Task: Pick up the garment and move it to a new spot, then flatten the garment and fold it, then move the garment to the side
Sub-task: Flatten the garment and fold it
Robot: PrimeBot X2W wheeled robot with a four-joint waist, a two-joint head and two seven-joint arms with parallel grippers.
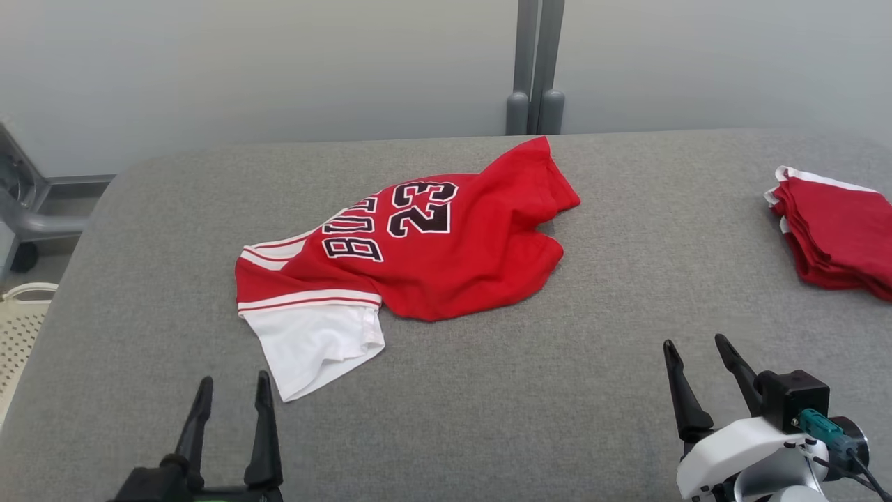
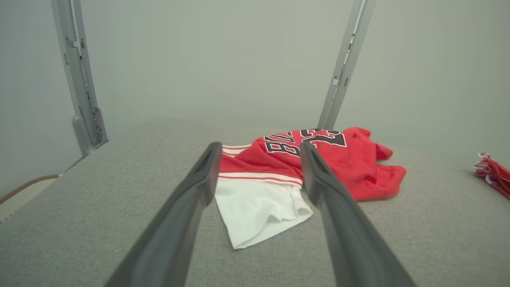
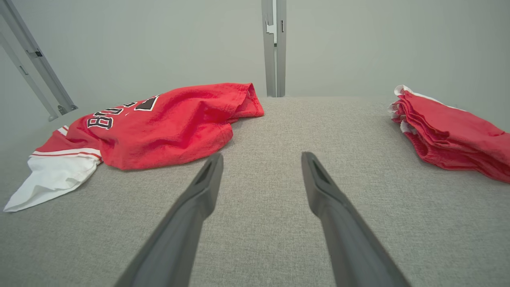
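**Head view: one crumpled jersey mid-bench, both pincers empty**

Shows a single garment (image 1: 418, 258), red with white trim and black numerals, heaped near the middle of the bench (image 1: 592, 390), its white end trailing toward the near left corner. Shows the left pincer (image 1: 235, 377) at the near edge, spread and gripping nothing, just short of that white end. Shows the right pincer (image 1: 695, 341) likewise spread and empty, toward the near right corner, well apart from the cloth.

Likely snags:
- Pinching only the white end or a single layer, so dragging the heap instead of lifting it.
- Catching doubled-over layers together, so locking in creases that resist flattening.
- Setting down too close to the folded stack (image 1: 833, 237) at the right edge, so disturbing it.

Count: one loose garment, one folded stack of red pieces (number within unclear), two pincers, one pale basket (image 1: 21, 328) beyond the left edge.
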